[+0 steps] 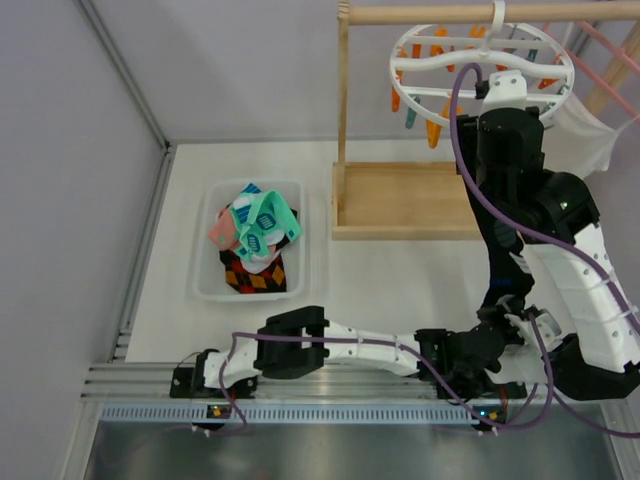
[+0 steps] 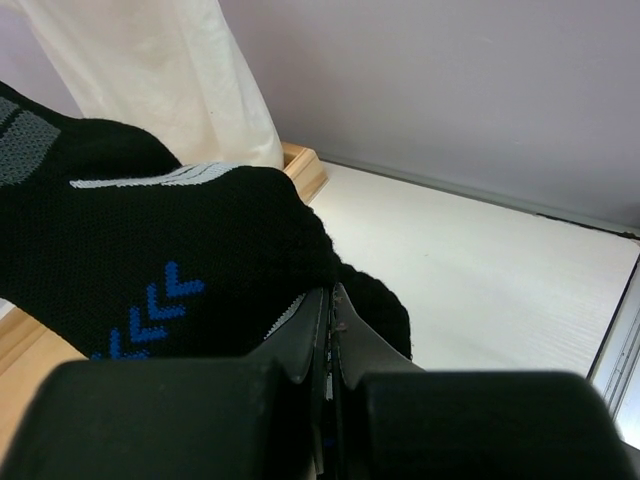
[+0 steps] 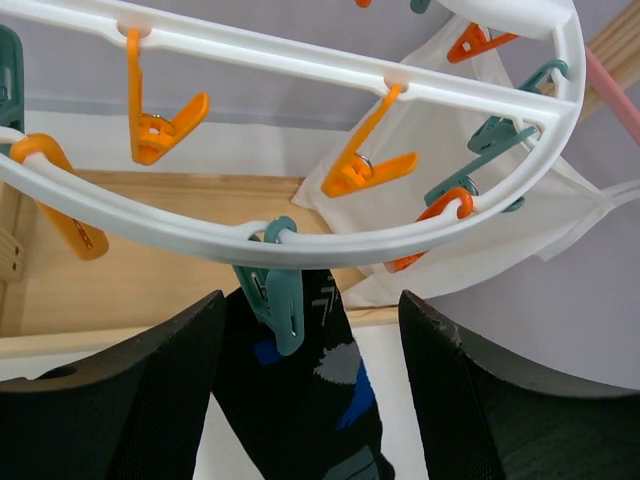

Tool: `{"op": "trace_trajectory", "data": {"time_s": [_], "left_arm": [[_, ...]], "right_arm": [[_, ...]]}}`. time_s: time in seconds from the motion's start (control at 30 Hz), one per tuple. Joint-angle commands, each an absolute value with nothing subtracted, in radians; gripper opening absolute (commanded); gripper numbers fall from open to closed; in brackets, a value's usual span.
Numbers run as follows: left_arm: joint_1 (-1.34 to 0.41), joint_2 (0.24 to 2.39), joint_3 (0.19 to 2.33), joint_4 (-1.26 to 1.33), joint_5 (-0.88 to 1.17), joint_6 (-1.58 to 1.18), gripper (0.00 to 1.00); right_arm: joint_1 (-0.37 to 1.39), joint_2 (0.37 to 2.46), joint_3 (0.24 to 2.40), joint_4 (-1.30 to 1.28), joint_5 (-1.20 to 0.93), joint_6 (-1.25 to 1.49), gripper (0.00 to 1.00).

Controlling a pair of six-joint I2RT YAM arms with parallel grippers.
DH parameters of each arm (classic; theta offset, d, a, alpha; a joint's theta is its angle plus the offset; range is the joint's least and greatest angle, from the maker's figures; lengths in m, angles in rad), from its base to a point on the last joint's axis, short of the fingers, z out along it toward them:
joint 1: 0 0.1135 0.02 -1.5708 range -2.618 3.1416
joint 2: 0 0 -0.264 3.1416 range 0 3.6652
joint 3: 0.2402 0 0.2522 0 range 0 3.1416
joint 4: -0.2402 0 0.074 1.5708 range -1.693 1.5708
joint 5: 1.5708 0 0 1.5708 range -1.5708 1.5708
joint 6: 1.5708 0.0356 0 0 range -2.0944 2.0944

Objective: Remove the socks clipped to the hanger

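The round white hanger (image 1: 480, 60) hangs from the wooden rail at the back right, with orange and teal pegs. In the right wrist view a teal peg (image 3: 280, 295) on the ring (image 3: 300, 240) clips a black sock (image 3: 320, 400) with grey and blue marks. My right gripper (image 3: 312, 300) is open, with one finger on each side of that sock, just under the ring. My left gripper (image 2: 333, 295) is shut on the lower part of the black sock (image 2: 150, 260). In the top view the sock shows to the left of the right arm.
A clear bin (image 1: 210, 280) on the left of the table holds pink, mint-teal and black socks. The wooden stand base (image 1: 400, 200) lies under the hanger. A large white cloth (image 1: 580, 140) and a pink hanger (image 1: 610, 60) hang at the far right.
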State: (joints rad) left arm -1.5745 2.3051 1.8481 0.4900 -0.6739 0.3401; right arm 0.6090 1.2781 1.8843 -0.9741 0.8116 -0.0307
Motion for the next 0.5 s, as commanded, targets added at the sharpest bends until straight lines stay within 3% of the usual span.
{"op": "trace_trajectory", "data": {"time_s": [0.0, 0.47], "left_arm": [[-1.591, 2.299, 1.882, 0.499, -0.643, 0.367, 0.0], [-1.594, 2.289, 1.875, 0.5, -0.621, 0.359, 0.0]], "right_arm": [[0.629, 1.292, 1.884, -0.865, 0.841, -0.055, 0.67], [0.655, 1.244, 1.697, -0.625, 0.971, -0.149, 0.63]]}}
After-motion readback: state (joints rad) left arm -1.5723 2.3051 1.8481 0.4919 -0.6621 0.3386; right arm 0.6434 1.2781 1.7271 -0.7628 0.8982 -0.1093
